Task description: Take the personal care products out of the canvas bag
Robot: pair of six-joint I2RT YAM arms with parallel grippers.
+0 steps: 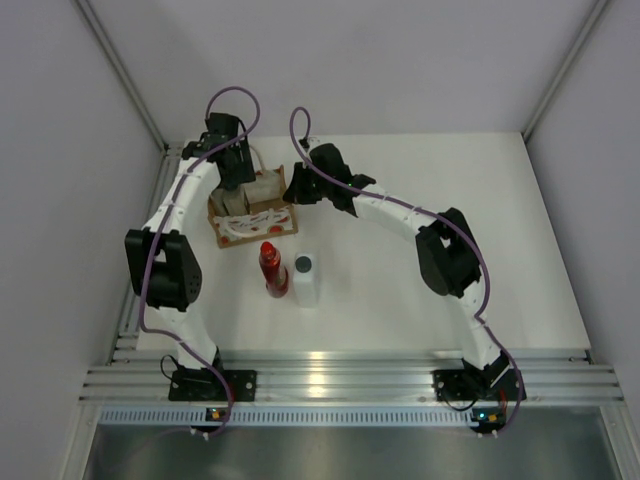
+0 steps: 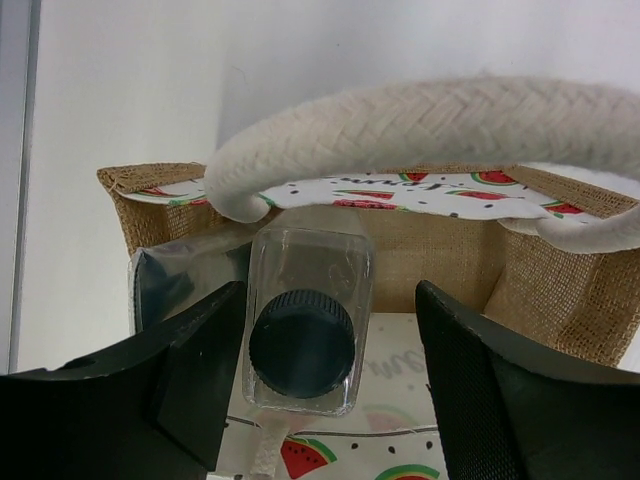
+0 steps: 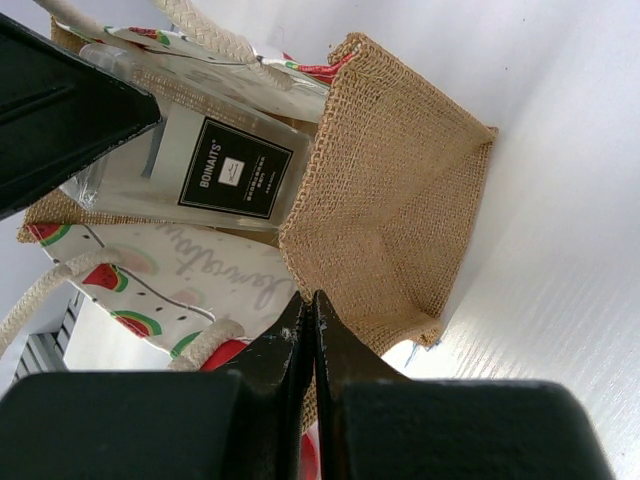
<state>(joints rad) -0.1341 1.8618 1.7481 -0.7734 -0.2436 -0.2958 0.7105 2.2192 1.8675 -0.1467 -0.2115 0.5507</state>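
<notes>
Left gripper [image 2: 330, 300] fingers fill the foreground of its wrist view, spread wide and straddling a clear bottle [image 2: 305, 290] with a dark round cap. They are not clamped on it: visible gap on one side, the other finger close alongside. The bottle sits inside the canvas bag [image 3: 390, 180], under the white rope handle [image 2: 430, 125]. A pale translucent item [image 2: 160, 285] is just beside it in the bag, too hidden to identify. Right gripper [image 3: 308, 310] jaws are pressed together, pinching the bag's burlap rim at its right end. Bag is on the counter [image 1: 450, 220], far left. Already out: red bottle [image 1: 272, 268] and white bottle [image 1: 305, 280] with a dark cap, side by side near the bag's front.
</notes>
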